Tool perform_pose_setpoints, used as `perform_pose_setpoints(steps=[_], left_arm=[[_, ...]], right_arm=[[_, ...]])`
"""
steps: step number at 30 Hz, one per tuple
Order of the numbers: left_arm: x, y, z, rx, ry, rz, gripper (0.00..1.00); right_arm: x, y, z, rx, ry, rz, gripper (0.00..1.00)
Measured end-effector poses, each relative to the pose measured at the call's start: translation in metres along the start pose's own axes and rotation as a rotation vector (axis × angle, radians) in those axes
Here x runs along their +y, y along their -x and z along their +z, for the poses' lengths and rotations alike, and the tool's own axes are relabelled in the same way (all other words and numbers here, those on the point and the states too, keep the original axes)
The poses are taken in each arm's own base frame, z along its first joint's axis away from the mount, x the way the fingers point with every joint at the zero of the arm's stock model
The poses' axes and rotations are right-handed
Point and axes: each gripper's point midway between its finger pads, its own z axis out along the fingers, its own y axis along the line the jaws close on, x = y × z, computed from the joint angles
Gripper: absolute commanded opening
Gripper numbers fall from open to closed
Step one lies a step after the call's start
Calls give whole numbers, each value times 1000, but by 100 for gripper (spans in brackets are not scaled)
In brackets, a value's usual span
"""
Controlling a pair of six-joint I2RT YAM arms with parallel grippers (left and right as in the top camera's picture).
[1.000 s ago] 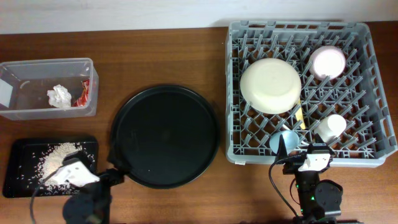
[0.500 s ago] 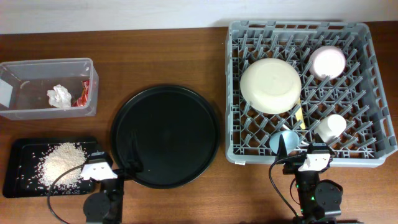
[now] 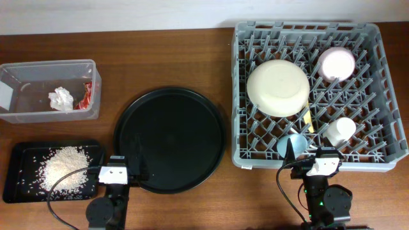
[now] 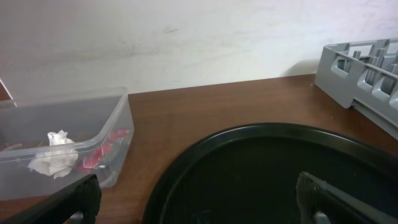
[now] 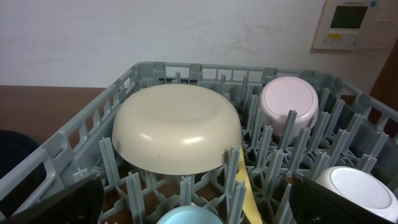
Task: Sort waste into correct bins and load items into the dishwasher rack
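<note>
Overhead, bottom edge first. Left hand (image 3: pixel 116 172) low, left of centre; spread wide per left wrist view, nothing between the fingers (image 4: pixel 74 199). Right hand (image 3: pixel 323 165) low right, also spread, gripping nothing.

Just left of left hand: shallow black tray (image 3: pixel 18 191), rice grains (image 3: pixel 62 166) heaped inside with a few scattered. None seen loose on the table (image 3: pixel 192 57). Just above and right of same hand: round black tray (image 3: pixel 169 140), near rim close to the fingers.

Further up, left edge of frame: clear tub (image 3: pixel 94 112). Tissue ball (image 3: pixel 61 98) and red wrapper (image 3: pixel 85 96) both inside, wrapper near the right wall.

Right half: dishwasher rack (image 3: pixel 238 96) directly above right hand, near wall almost at the fingertips.
- Nearest inside: light blue cup (image 3: pixel 291 145), tilted among the pegs, straight ahead of the hand.
- Just right of it: white cup (image 3: pixel 342 131).
- Yellow knife (image 3: pixel 308 118), long axis roughly bottom-to-top of frame, lodged beside the plate edge.
- Cream plate (image 3: pixel 278 87) mid-rack, face down.
- Pinkish bowl (image 3: pixel 337 64) toward upper right, upturned.
- Fork: not made out in any view.

Judgement: waste looks binned and dishes look racked, with the fork the only open question. Right arm nearer for anything in the rack, left arm nearer for either bin.
</note>
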Motion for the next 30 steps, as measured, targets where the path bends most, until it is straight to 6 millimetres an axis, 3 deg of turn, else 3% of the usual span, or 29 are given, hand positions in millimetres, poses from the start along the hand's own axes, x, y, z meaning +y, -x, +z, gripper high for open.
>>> perform_pose_setpoints(steps=[5, 30], left_arm=[[14, -1, 0, 6, 58, -4, 99], [14, -1, 0, 6, 58, -4, 99]], right_arm=[[0, 0, 0, 0, 0, 1, 98], [0, 0, 0, 0, 0, 1, 98]])
